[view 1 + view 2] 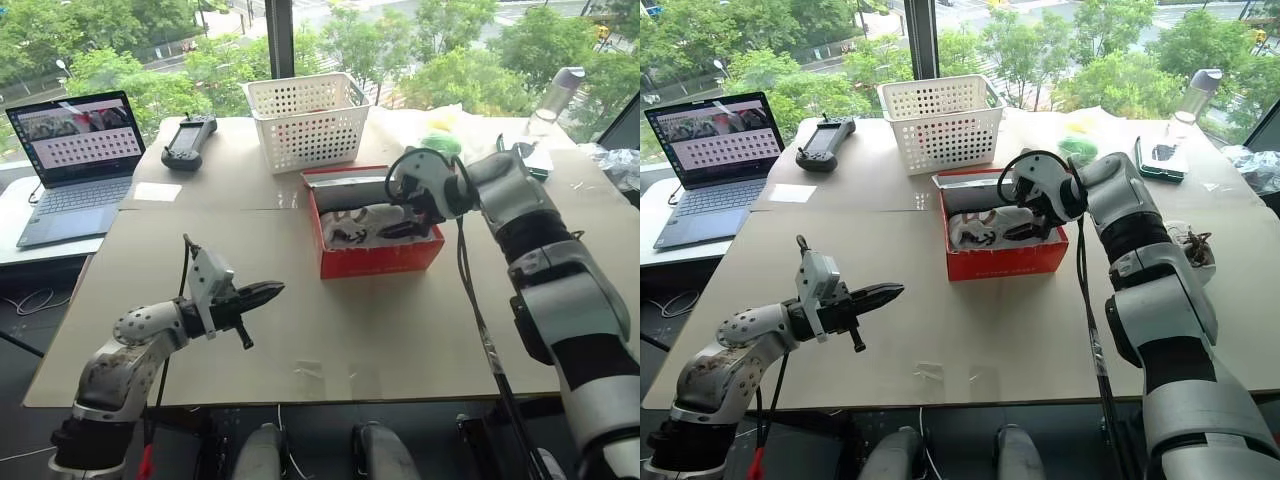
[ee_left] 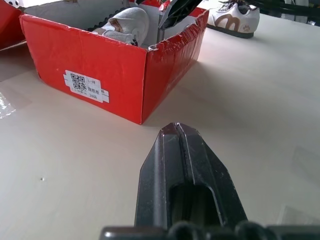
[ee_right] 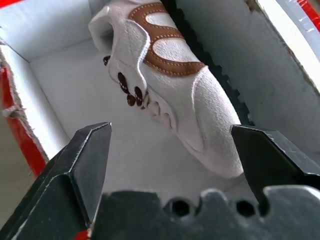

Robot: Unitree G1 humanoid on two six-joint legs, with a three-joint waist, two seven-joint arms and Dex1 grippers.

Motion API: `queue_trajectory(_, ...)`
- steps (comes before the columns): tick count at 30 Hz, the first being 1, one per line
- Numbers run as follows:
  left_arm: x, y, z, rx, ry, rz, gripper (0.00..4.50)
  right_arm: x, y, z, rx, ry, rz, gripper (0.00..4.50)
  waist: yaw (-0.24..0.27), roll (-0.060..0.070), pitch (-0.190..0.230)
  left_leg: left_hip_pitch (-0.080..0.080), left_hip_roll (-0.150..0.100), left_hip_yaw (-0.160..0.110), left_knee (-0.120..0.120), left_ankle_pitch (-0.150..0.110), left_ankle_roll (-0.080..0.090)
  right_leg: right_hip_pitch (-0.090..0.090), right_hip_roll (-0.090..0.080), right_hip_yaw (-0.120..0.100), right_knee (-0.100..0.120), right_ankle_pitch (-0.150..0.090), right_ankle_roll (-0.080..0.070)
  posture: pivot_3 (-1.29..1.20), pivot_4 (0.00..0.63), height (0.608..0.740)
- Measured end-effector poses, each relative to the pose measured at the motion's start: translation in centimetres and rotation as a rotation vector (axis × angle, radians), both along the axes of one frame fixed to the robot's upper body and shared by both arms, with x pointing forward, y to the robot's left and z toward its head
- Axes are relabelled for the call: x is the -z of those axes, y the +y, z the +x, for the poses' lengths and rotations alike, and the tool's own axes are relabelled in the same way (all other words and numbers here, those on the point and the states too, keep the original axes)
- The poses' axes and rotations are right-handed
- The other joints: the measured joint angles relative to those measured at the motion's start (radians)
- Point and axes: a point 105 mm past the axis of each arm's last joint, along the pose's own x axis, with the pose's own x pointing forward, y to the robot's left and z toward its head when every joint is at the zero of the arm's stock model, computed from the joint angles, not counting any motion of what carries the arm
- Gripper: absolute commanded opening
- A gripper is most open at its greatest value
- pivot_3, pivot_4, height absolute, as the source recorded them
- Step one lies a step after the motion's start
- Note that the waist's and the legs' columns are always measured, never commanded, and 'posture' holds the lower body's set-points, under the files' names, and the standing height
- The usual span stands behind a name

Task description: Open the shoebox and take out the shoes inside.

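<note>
- Head views: your right gripper [image 1: 1025,228] hangs spread inside the open shoebox [image 1: 1005,262] at frame centre; one shoe [image 1: 1190,245] already lies at mid-right. Your left gripper [image 1: 262,293], lower left, is pressed together.
- Left wrist view: the box's torn wall could snag your fingers.
- Right wrist view: the remaining shoe [image 3: 170,85] lies tilted on its side, so a toe-end pinch may slip.

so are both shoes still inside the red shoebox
No, one shoe lies in the open shoebox under the right gripper, while the other shoe sits on the table beside it.
</note>
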Motion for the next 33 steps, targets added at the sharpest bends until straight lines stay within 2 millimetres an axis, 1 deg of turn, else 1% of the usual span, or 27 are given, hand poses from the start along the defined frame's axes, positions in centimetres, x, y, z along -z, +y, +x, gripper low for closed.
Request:
queue_trajectory(4,-0.4,0.0,-0.3,0.003,-0.01,-0.016,0.0,0.4,0.2,0.3,0.01,-0.007,-0.01,4.47,0.0,0.0,0.0,0.001,0.0,0.0,0.0,0.0,-0.001,0.0,0.0,0.0,0.002,0.0,0.0,0.0,0.15,0.733)
queue_trajectory(9,-0.7,0.7,-0.3,-0.024,-0.019,-0.022,0.0,-2.0,0.8,0.6,-0.017,-0.072,0.004,4.47,-0.002,0.0,0.0,0.001,0.0,-0.001,0.0,0.0,-0.001,0.0,0.0,0.0,0.002,0.0,0.0,0.0,0.15,0.733)
queue_trajectory(10,-0.7,0.8,-0.3,-0.026,-0.017,-0.022,0.0,-2.1,0.9,0.7,-0.015,-0.081,0.005,4.47,-0.002,0.0,0.0,0.001,0.0,0.0,0.0,0.0,-0.001,0.0,0.0,0.0,0.002,0.0,0.0,0.0,0.15,0.733)
queue_trajectory(18,-1.0,1.3,-0.3,-0.039,-0.037,-0.032,0.0,-0.5,0.5,1.3,0.059,-0.089,-0.03,4.47,-0.001,0.0,0.0,0.001,0.0,0.0,0.0,0.001,-0.001,0.0,0.0,0.0,0.003,0.0,-0.001,0.0,0.15,0.733)
queue_trajectory(21,-1.2,1.2,-0.4,-0.038,-0.046,-0.032,0.0,1.4,0.0,1.5,0.097,-0.074,-0.047,4.47,-0.001,0.0,0.0,0.001,0.0,0.0,0.0,0.001,-0.001,0.001,0.0,0.0,0.003,0.0,-0.001,0.0,0.15,0.733)
queue_trajectory(25,-1.2,1.3,-0.4,-0.043,-0.046,-0.032,0.0,2.0,-0.5,1.7,0.145,-0.082,-0.02,4.47,-0.009,0.0,0.0,0.003,0.0,0.0,0.001,0.001,-0.001,0.001,0.0,0.0,0.004,0.0,-0.001,0.0,0.15,0.733)
queue_trajectory(28,-1.3,1.2,-0.5,-0.041,-0.055,-0.03,0.0,2.3,-0.7,1.8,0.167,-0.079,0.001,3.77,-0.017,0.0,0.0,0.004,0.0,0.0,0.001,0.001,-0.001,0.002,0.0,0.0,0.004,0.0,0.0,0.0,0.15,0.733)
queue_trajectory(29,-1.5,1.1,-0.5,-0.039,-0.06,-0.031,0.0,2.4,-0.8,1.8,0.173,-0.081,0.008,3.39,-0.02,0.0,0.0,0.005,0.0,0.0,0.001,0.001,-0.001,0.003,0.0,0.0,0.004,0.0,0.0,0.0,0.15,0.733)
queue_trajectory(33,-1.5,1.1,-0.5,-0.041,-0.065,-0.04,0.0,2.2,-0.9,2.0,0.197,-0.09,0.03,2.12,-0.028,0.0,0.0,0.006,0.001,0.0,0.001,0.001,-0.001,0.003,0.001,0.001,0.004,-0.001,0.001,0.0,0.15,0.733)
